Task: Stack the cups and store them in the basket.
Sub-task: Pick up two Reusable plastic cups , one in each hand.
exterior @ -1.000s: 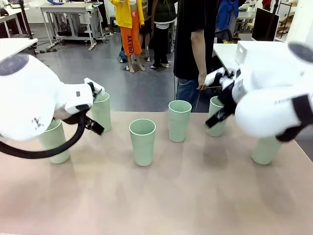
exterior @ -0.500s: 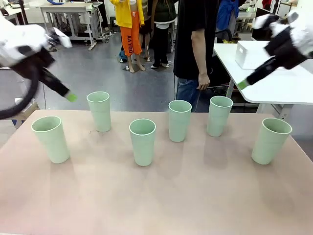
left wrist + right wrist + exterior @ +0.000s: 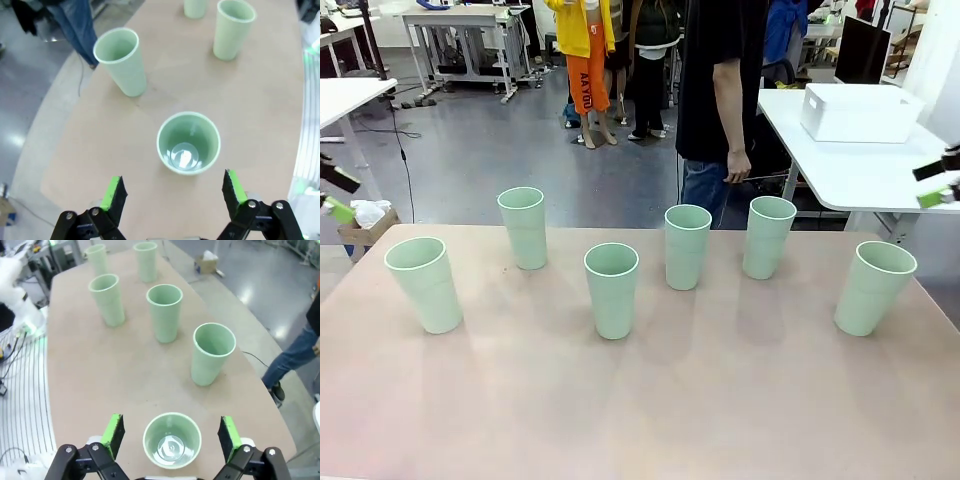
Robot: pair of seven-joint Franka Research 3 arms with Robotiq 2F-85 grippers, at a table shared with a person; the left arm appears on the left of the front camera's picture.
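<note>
Six pale mint-green cups stand upright and apart on the tan table: far left [image 3: 423, 283], back left [image 3: 523, 227], middle [image 3: 611, 290], then [image 3: 687, 246], [image 3: 768, 236] and far right [image 3: 874, 287]. My left gripper [image 3: 332, 194] hangs open at the left edge, above the far-left cup [image 3: 188, 142], with nothing between its green pads [image 3: 114, 192]. My right gripper [image 3: 938, 184] is open at the right edge, above the far-right cup [image 3: 172, 440], also holding nothing. The white basket [image 3: 860, 112] sits on a separate white table at the back right.
A person in a black top [image 3: 720, 90] stands at the far side of the table, one hand [image 3: 735, 165] hanging down. The white side table [image 3: 840, 160] stands close to the far right corner. Bare tabletop [image 3: 640, 400] stretches in front of the cups.
Both arms, which covered the table's left and right sides, have swung up and outward to the picture's edges. All six cups stand where they were.
</note>
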